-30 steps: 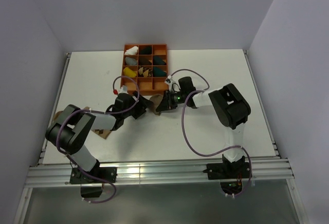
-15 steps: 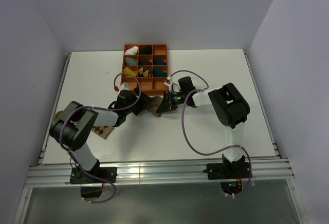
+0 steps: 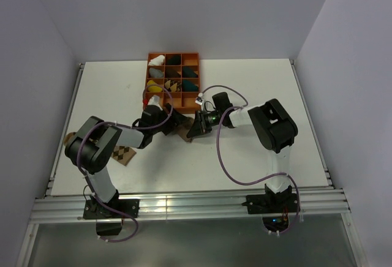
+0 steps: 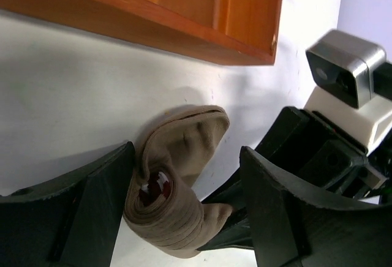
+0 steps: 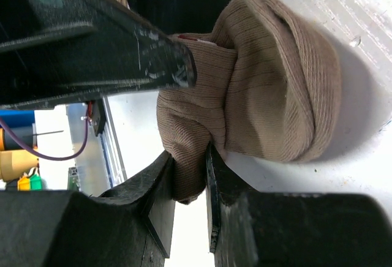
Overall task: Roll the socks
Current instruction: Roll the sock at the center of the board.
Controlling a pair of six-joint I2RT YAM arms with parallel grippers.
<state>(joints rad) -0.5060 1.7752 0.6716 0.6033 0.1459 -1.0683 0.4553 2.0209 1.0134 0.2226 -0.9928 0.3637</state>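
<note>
R gripper point(image 5: 190, 157): jaws almost together, pinching a thin fold of the tan sock point(image 5: 275, 95) at the roll's loose end. L gripper point(image 4: 187, 157): jaws spread wide w/ the roll between them. The fabric touches one finger point(image 4: 92, 206) and sits apart from the other. The sock lies on the table point(image 3: 257, 89), just at 6 o'clock of the orange tray point(image 4: 184, 10). The argyle sock point(image 3: 124, 155) lies flat well apart, approx 8 o'clock from the roll, by the L arm. Risks, as I judge them: R's grip is only a small fold, so a tug could slip it and let the roll spring open. Both grippers are crowded nose to nose, so fingers may clash. The argyle sock isn't in the roll at all, so the pair may end up unpaired. Views: only the R wrist cam shows the pinch, and an L fingertip seemingly tucked into the cuff. The L wrist cam shows the red-striped cuff at the roll's core and the tray wall close by. Only the top cam and the R wrist cam's top left edge show the argyle sock.
</note>
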